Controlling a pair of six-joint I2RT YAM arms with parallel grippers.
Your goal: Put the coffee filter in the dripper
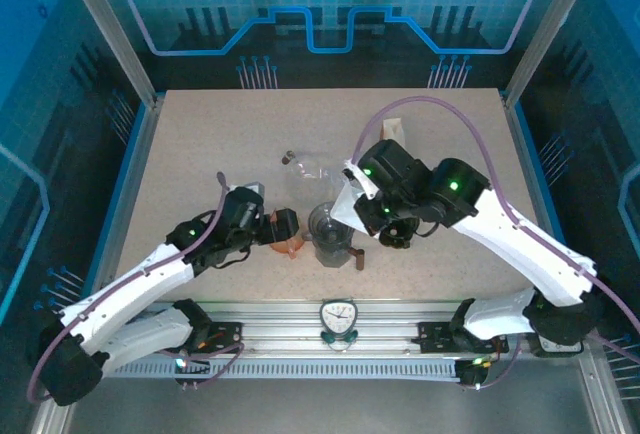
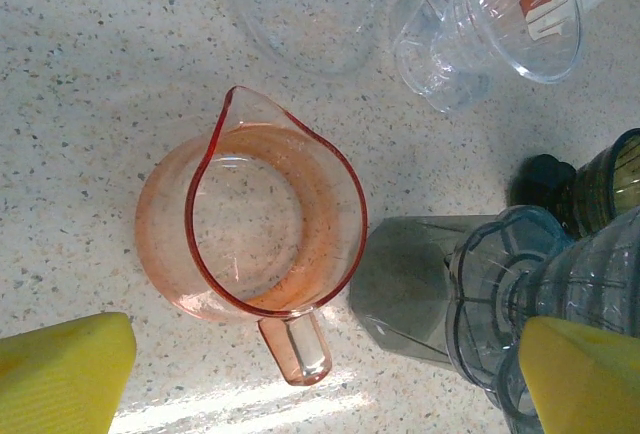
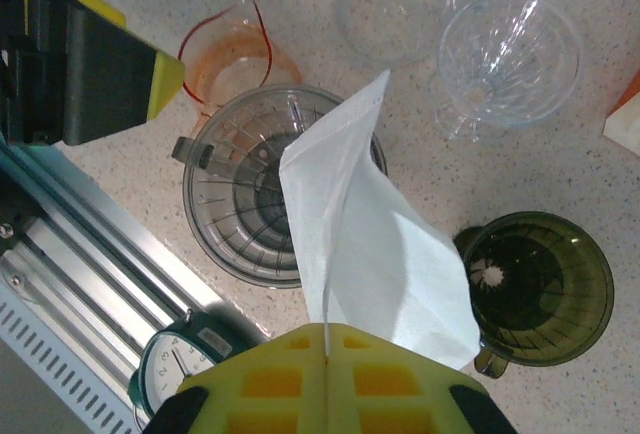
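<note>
The right claw (image 3: 327, 339) is pinched tight on a white filter (image 3: 372, 244), which fans out from it toward 12 o'clock. The filter's left edge overlaps the grey dripper (image 3: 230, 194), at 11 o'clock from the claw; I cannot tell whether they touch. A green dripper (image 3: 545, 289) sits at 3 o'clock. The left claw (image 2: 325, 369) stands wide, with a pink jug (image 2: 250, 224) at its 11 o'clock.
</note>
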